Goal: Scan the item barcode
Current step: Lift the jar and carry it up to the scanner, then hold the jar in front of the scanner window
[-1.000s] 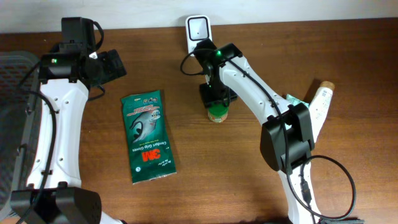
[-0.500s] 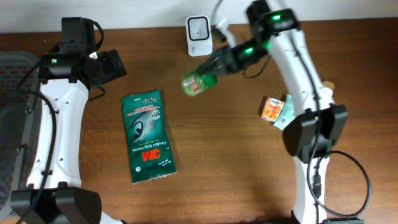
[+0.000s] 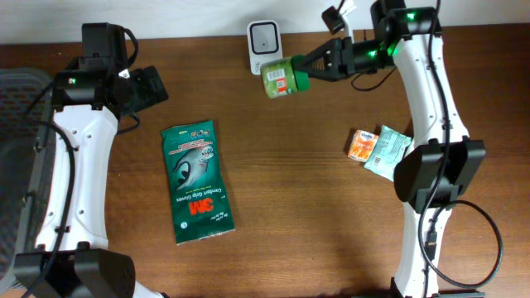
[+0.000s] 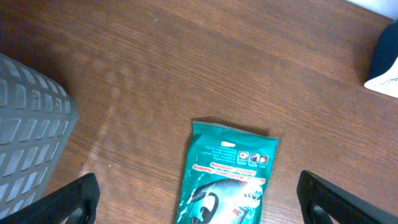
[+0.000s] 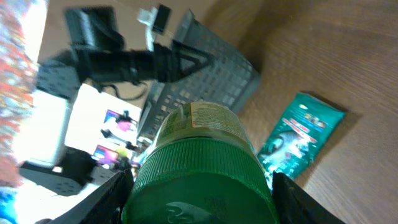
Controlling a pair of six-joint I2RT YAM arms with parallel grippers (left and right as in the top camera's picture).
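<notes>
Holding green-lidded jar (image 3: 280, 77) beside barcode scanner (image 3: 263, 37), upper centre; right gripper (image 3: 308, 73) clenched on lid. Should roll label toward scanner window. Left gripper (image 3: 156, 86) spread, empty.

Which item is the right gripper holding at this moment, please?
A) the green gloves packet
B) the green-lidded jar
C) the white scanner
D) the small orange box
B: the right gripper is clamped on the green lid of the jar, held on its side near the white scanner, while the gloves packet and orange box lie on the table.
</notes>
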